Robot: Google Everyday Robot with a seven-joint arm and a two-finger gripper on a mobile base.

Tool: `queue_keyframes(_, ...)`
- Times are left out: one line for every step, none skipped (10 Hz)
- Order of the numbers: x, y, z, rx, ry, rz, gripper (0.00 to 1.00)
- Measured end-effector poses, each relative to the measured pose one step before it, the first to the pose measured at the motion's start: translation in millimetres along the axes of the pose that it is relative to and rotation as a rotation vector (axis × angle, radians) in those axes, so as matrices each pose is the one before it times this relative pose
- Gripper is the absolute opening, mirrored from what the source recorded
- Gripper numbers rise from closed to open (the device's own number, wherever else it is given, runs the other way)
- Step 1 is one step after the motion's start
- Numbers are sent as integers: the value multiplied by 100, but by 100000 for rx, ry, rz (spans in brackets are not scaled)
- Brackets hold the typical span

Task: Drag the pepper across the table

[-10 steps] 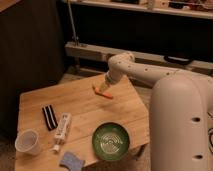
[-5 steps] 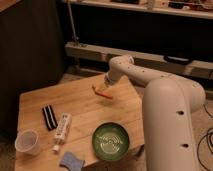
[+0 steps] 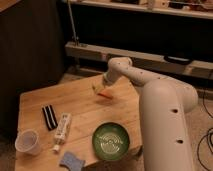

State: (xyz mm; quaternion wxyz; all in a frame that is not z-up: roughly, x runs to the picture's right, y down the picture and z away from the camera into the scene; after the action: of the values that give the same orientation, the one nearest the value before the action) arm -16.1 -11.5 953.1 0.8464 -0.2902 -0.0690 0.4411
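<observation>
The pincer (image 3: 100, 88) of the white robot arm hangs low over the far right part of the worktop (image 3: 75, 102), a low rectangular table with a light wooden plank top. Whether it is open, closed or gripping anything cannot be told. The small, slender orange-red pepper (image 3: 106, 95) lies on the planks right at the pincer's tip, close to the far edge; whether the two touch is unclear. Well apart from it, towards the near left, lie a black rectangular object with pale stripes (image 3: 49, 117) and, just right of that, a white tube (image 3: 62, 131). A clear plastic cup (image 3: 27, 142) stands at the near left corner, a blue sponge (image 3: 72, 161) lies at the near edge, and a round green bowl (image 3: 111, 141) sits near right.
</observation>
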Motion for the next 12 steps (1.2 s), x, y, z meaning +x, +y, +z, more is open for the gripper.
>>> queue_keyframes(14, 23, 269, -366, -279, 330, 80)
queue_keyframes(-155, 110, 180, -201, -267, 10, 80)
queue_keyframes(-399, 452, 252, -366, -16, -348, 80)
queue_keyframes(-332, 424, 256, -153, 223, -518, 80)
queue_keyframes(-236, 335, 219, 36, 428, -538, 80)
queue_keyframes(-45, 183, 188, 113, 479, -464, 80)
queue_keyframes(-125, 283, 232, -96, 358, -516, 80)
queue_keyframes(1, 330, 428, -203, 439, -505, 80)
queue_keyframes(143, 80, 228, -5, 300, -199, 80)
queue_keyframes(111, 85, 236, -7, 161, -170, 80)
queue_keyframes(94, 249, 441, 79, 706, -664, 75)
queue_keyframes(57, 164, 424, 87, 579, -321, 66)
